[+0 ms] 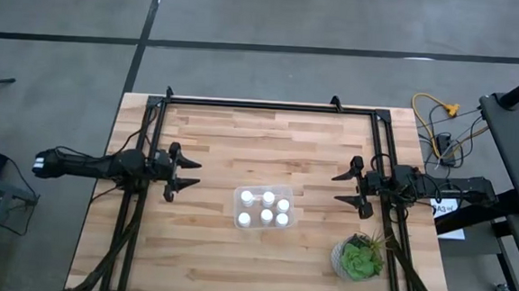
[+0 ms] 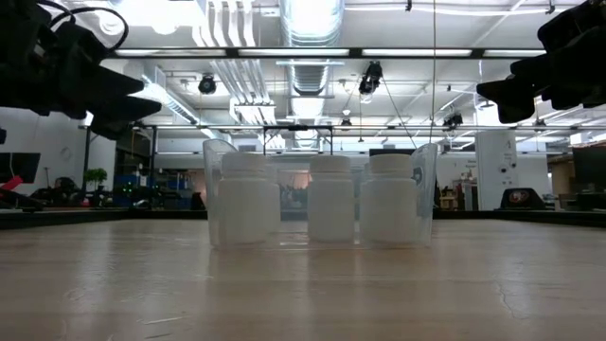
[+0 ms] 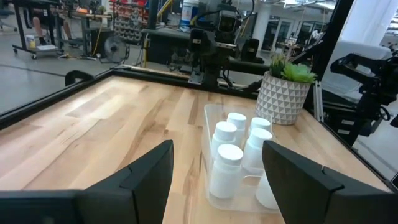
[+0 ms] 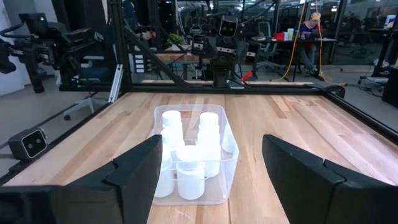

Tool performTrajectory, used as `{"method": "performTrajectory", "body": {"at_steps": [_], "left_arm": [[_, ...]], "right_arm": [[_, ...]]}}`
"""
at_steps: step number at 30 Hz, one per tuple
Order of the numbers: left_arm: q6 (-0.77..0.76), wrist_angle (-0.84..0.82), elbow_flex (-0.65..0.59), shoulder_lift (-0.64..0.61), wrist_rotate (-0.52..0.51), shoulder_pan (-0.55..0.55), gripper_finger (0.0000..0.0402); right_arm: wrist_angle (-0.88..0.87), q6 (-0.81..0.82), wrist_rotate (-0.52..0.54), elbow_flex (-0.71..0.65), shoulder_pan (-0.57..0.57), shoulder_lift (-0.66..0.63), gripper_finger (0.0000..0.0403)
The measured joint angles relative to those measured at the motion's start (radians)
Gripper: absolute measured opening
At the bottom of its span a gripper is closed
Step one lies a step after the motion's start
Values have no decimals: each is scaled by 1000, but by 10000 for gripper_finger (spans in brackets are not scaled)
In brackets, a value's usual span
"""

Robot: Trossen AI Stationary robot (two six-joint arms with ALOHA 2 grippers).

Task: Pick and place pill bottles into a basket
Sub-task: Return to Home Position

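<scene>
Wooden table right up front, stretching wide beneath both arms. Left gripper hanging raised over its left side, fingers spread wide, holding nothing; right gripper mirrored over the right side, likewise agape and empty. Between them, near the middle, clear basket sitting flat on the table. Off toward the right arm's side, potted plant in a patterned white pot. Inside the basket, six white pill bottles, upright, capped, packed in two rows of three.

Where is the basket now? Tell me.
High view: the basket sits centred between the left pincer and right pincer, holding the pill bottles; potted plant to its right.
</scene>
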Motion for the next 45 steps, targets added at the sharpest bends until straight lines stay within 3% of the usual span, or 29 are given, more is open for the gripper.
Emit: {"method": "performTrajectory", "body": {"at_steps": [45], "left_arm": [[0, 2, -1, 53, 1, 0, 228]], "right_arm": [[0, -2, -1, 0, 0, 0, 265]]}}
